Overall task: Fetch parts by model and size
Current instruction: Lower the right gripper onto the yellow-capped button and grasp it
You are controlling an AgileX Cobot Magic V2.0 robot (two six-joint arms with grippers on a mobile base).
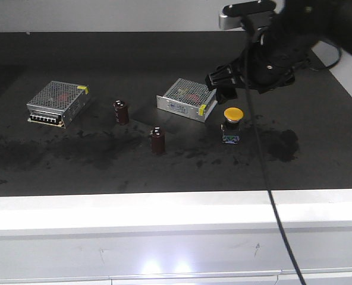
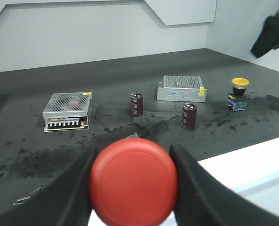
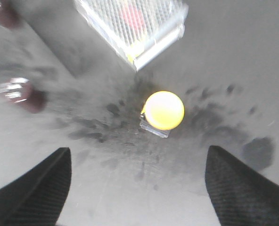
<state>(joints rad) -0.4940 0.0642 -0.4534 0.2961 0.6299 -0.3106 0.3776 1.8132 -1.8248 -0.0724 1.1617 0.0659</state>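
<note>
Over toward the right edge of the surface (image 1: 319, 172), the yellow button (image 1: 232, 120) stands upright on its dark base, just beside the front corner of one mesh box (image 1: 187, 99). The right hand (image 3: 139, 188) hangs above it with fingers spread wide, so I'd guess it's lining up to drop around the cap. Left hand (image 2: 134, 188) is pinching the red button (image 2: 132, 174) by its cap, near the front edge by the look of it, probably just parked there. Containers-wise: no tray or bin shows anywhere, so can't tell where the parts end up. Other mesh box (image 1: 57, 102) and the two dark-red cylinders (image 1: 121, 111) sit untouched further left.
</note>
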